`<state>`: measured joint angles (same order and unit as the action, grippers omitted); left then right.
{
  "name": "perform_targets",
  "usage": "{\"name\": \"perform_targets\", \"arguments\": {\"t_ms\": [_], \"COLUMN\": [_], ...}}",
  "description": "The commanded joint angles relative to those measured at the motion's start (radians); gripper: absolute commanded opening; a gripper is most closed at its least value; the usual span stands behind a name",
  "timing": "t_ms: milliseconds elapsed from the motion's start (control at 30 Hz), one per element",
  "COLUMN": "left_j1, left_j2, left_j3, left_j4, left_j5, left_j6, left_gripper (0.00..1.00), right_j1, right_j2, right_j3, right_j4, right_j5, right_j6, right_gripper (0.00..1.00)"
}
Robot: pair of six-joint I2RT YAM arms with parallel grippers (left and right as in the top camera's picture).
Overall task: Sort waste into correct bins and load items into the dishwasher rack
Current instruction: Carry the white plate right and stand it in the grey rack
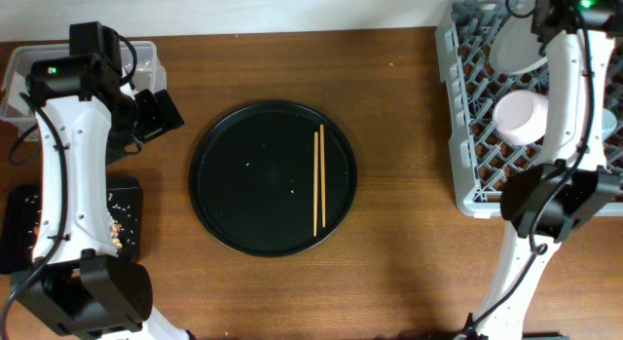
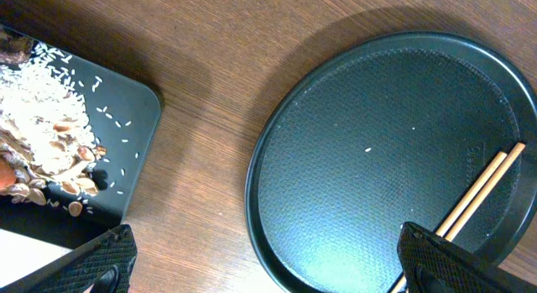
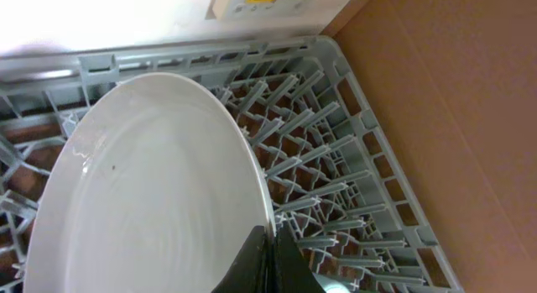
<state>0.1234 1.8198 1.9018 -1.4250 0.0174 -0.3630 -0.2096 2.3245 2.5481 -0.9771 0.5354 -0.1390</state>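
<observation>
Step in hand: loading the rack. The right gripper point(image 3: 267, 264) is working to the right of the round tray point(image 1: 234, 184), over the far corner of the rack point(image 3: 352, 150). Its jaws are pressing together on the rim of the plate point(image 3: 151, 184), which is leaning tilted among the pegs.

Next move, as a judgement: the plate appears seated, so the jaws are due to part and lift away without dragging the rim. The chopsticks point(image 1: 319, 179) are then the remaining item to load. They are lying side by side on the right half of the round tray. Being thin and flat against the tray, they are likely to call for a low, precise pinch.

The left gripper point(image 1: 154, 114) is hovering just to the left of the round tray with its jaws spread wide and nothing between them.

Containers:
- Rack: holding the plate at its far side and the bowl point(image 1: 519, 116) nearer the middle.
- Round tray: holding the chopsticks and a few stray grains.
- Flat tray point(image 2: 134, 133), to the left of the round tray: holding rice point(image 2: 42, 108) and brownish scraps.
- Clear box point(image 1: 146, 56), to the far left of the round tray: the arm is hiding most of it, so its contents cannot be told.
</observation>
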Motion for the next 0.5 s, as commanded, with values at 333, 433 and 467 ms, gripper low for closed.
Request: {"name": "perform_targets", "arguments": {"t_ms": [333,433,467], "left_j1": [-0.003,-0.003,-0.003], "left_j2": [-0.002,-0.002,-0.002], "left_j3": [-0.002,-0.002,-0.002], "left_j4": [-0.001,-0.001,-0.001], "left_j5": [-0.011,-0.011,-0.011], "left_j6": [-0.01,-0.01,-0.01], "left_gripper": [0.99,0.99,0.99], "right_j1": [0.026,0.026,0.027], "right_j2": [0.051,0.051,0.051], "right_j3": [-0.026,-0.026,-0.026], "right_j4": [0.051,0.052,0.051], "right_j5": [0.108,0.117,0.117], "right_j6": [-0.09,-0.089,-0.089], "right_gripper": [0.04,0.15,0.24]}}
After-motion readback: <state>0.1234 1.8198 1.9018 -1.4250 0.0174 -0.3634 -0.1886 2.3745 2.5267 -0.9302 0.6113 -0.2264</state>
